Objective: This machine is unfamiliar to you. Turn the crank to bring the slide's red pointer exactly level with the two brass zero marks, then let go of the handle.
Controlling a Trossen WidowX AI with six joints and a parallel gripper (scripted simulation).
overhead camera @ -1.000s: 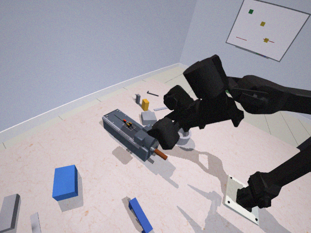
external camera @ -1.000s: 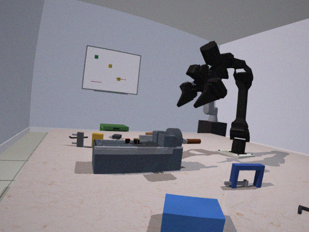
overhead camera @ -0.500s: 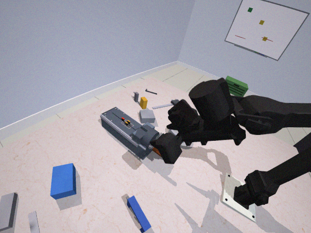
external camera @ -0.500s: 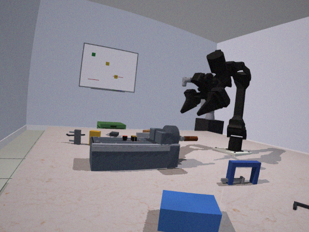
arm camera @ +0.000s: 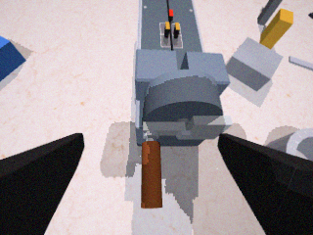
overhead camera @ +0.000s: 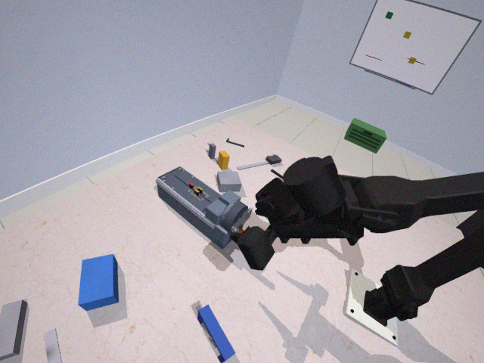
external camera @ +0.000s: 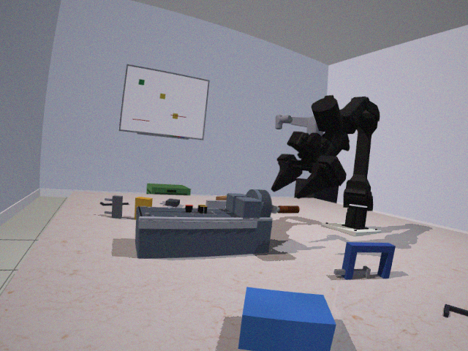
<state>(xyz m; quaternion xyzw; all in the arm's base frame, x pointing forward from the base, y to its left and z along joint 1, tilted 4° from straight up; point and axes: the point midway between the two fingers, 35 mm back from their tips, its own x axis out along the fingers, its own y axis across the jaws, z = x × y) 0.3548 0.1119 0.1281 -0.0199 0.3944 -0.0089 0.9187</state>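
The grey-blue machine (overhead camera: 187,211) (external camera: 204,241) has a slot along its top. The slide's red pointer (overhead camera: 190,184) (external camera: 189,208) (arm camera: 170,14) stands off the two brass zero marks (overhead camera: 198,190) (external camera: 202,208) (arm camera: 177,28), on the side away from the crank wheel (arm camera: 181,98) (external camera: 265,202). The brown crank handle (arm camera: 152,176) (external camera: 289,209) sticks out from the wheel toward the arm's side. My gripper (external camera: 285,193) (arm camera: 153,139) is open and empty. Its fingertips are above the handle, which shows between the spread fingers in the wrist view. In the top view a finger hides most of the handle.
A grey block (overhead camera: 229,181) (arm camera: 254,64) and a yellow block (overhead camera: 223,159) (arm camera: 278,28) stand beside the machine. A blue box (overhead camera: 97,281) (external camera: 286,321) and a blue bracket (overhead camera: 216,332) (external camera: 370,247) are on the other side. A grey ring (arm camera: 293,142) shows at the wrist view's right edge.
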